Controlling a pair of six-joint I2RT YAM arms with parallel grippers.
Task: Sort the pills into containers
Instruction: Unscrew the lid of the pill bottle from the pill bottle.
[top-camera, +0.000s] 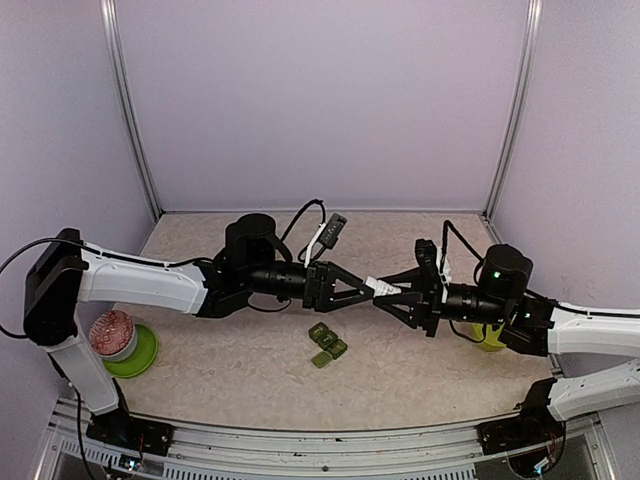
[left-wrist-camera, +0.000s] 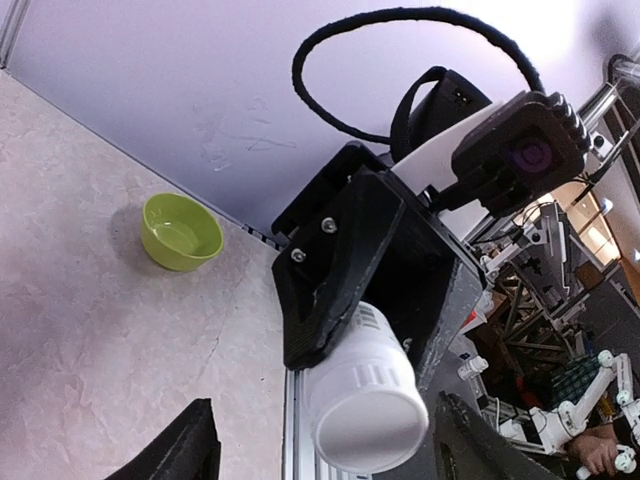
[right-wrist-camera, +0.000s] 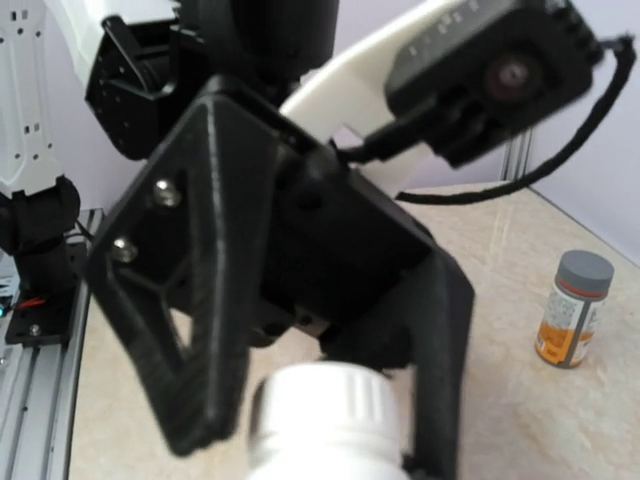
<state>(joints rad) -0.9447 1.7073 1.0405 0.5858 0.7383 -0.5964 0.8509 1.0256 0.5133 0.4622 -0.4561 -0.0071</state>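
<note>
White bottle (top-camera: 384, 288) in mid-air, right gripper (top-camera: 398, 293) clamped on it, left gripper (top-camera: 368, 287) parted around it, olive pill box (top-camera: 327, 343) on the table (top-camera: 230, 385).

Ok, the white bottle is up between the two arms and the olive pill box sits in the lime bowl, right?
No: the pill box lies on the table, not in the lime bowl, as the top view shows. The rest holds.

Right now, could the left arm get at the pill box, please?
Probably yes: the pill box lies uncovered near the open left hand, nothing between them, once it backs off the bottle.
</note>
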